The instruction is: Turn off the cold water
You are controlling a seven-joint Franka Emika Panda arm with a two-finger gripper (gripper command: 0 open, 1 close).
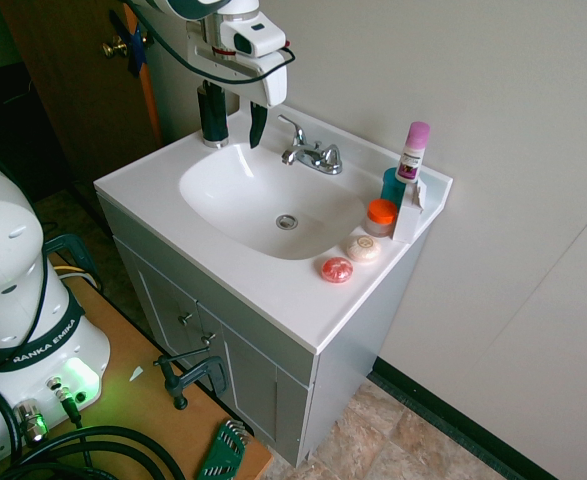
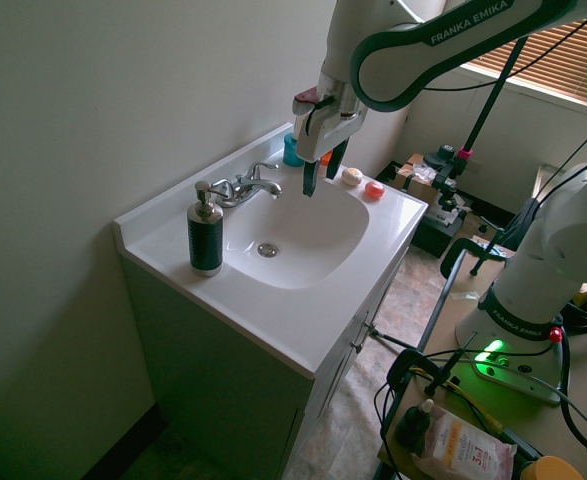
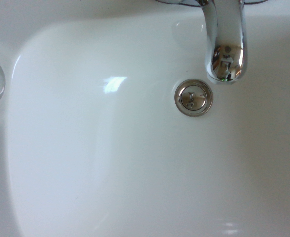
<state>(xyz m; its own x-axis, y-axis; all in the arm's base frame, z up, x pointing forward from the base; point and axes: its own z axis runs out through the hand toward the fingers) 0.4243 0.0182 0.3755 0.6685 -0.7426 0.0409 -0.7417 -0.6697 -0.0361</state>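
A low chrome faucet [image 1: 311, 155] with two levers stands at the back of the white sink [image 1: 273, 205]. Its right-hand lever, the cold water control [image 1: 331, 153] [image 2: 261, 168], sits on the side toward the toiletries. The left-hand lever [image 1: 292, 126] is nearer the soap dispenser. No stream runs from the spout [image 3: 224, 44], and the basin around the drain [image 3: 194, 97] looks dry. My gripper [image 1: 235, 122] [image 2: 321, 172] hangs open above the basin, in front of the faucet toward the dispenser side, and touches neither lever.
A black soap dispenser [image 2: 205, 235] stands on the counter's left back corner, close to my fingers. At the right end are a purple-capped bottle [image 1: 413, 150], a teal cup [image 1: 392, 186], an orange-lidded jar [image 1: 380, 215] and two soaps [image 1: 349, 259]. The wall runs directly behind the faucet.
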